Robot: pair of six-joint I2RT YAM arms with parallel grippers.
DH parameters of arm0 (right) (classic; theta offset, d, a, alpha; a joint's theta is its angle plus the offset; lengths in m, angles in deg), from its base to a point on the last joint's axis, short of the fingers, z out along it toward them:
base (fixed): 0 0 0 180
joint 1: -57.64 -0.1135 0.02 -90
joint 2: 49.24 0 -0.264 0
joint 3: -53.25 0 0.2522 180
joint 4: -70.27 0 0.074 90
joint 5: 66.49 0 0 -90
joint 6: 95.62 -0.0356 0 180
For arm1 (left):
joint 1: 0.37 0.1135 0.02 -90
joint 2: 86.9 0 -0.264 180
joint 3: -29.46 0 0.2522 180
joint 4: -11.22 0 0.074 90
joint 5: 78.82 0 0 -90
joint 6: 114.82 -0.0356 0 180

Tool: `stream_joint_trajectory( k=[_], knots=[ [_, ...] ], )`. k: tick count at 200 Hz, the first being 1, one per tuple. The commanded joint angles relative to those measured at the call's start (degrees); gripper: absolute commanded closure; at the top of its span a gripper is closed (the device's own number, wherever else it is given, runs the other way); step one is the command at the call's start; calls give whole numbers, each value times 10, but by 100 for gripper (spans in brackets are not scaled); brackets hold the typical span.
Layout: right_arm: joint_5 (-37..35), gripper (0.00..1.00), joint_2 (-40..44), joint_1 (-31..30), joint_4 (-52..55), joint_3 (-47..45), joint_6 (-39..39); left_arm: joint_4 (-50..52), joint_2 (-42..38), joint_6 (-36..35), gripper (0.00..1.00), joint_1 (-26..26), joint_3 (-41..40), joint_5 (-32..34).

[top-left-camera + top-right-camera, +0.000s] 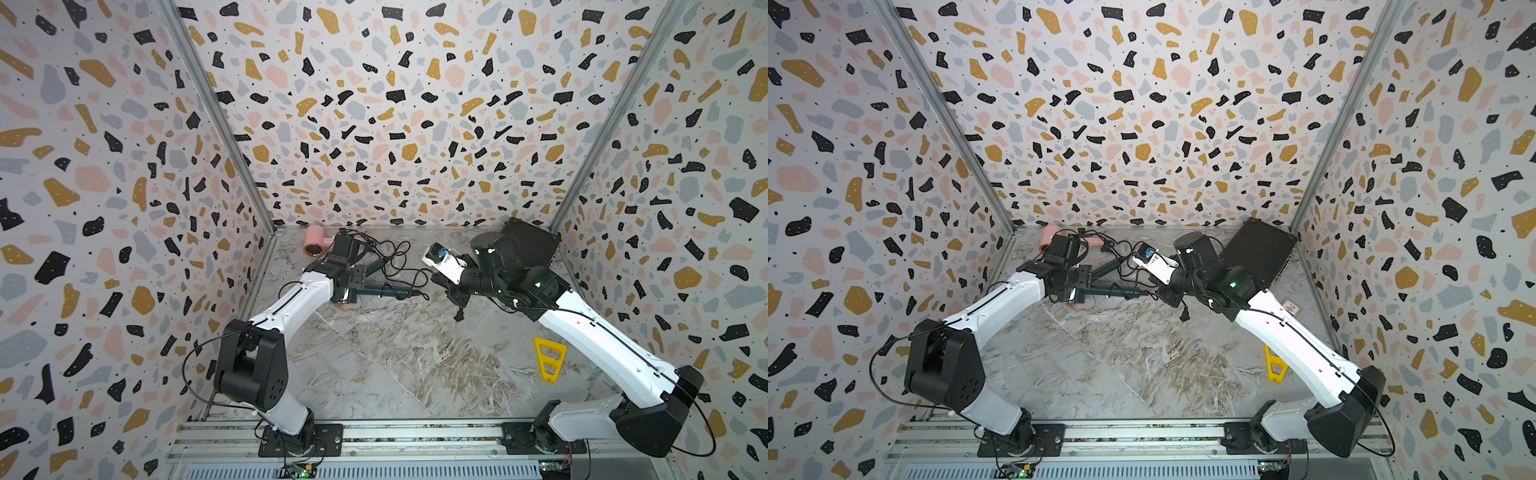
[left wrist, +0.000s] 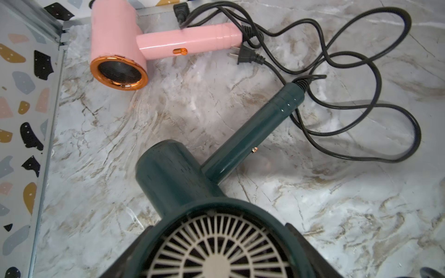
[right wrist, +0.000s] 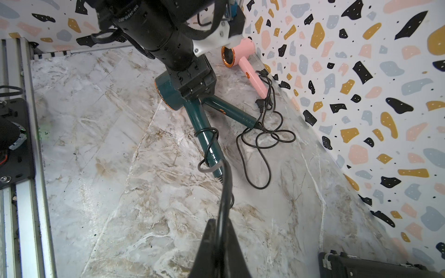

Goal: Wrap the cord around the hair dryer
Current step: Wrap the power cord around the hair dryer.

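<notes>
1. On the tabletop (image 1: 395, 365), toward the back left, the left end effector (image 1: 352, 279) was clamped on the head of a green hair dryer (image 3: 204, 130).
2. Its handle pointed toward the right arm, with one loop of black cord (image 3: 225, 183) around it.
3. The right end effector (image 3: 218, 248) was pinched together on that cord, just past the handle's end, and the plug (image 1: 459, 316) hung under it.
4. Another green hair dryer (image 2: 252, 127) and a pink hair dryer (image 2: 115, 41) lay farther back, with their cords in a loose tangle.
</notes>
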Motion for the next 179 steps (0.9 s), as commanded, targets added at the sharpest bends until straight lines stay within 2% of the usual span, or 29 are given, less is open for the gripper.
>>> stream_joint_trajectory(
  k=[1, 41, 63, 89, 105, 124, 149, 161, 179],
  knots=[
    [3, 100, 3, -3, -5, 40, 41, 35, 11, -50, 100, -22, 31, -35],
    [-39, 100, -44, -3, 1, 93, 79, 68, 10, -93, 100, -70, 34, -92],
    [-44, 100, -73, 12, 11, 118, 84, 78, -11, -95, 100, -79, 18, -172],
    [7, 100, -113, 73, 2, 127, 53, 81, -41, -90, 100, -81, -5, -283],
    [0, 100, -137, 100, -5, 123, 38, 63, -62, -82, 100, -80, -24, -356],
    [6, 100, -157, 123, -17, 108, 17, 17, -88, -53, 100, -72, -50, -430],
    [51, 100, -180, 163, -38, 72, -40, -94, -122, 31, 100, -31, -93, -549],
    [64, 100, -180, 174, -53, 39, -55, -141, -139, 69, 100, -19, -110, -567],
    [77, 100, -161, 177, -94, -29, -76, -158, -159, 102, 100, -9, -117, -564]
  ],
)
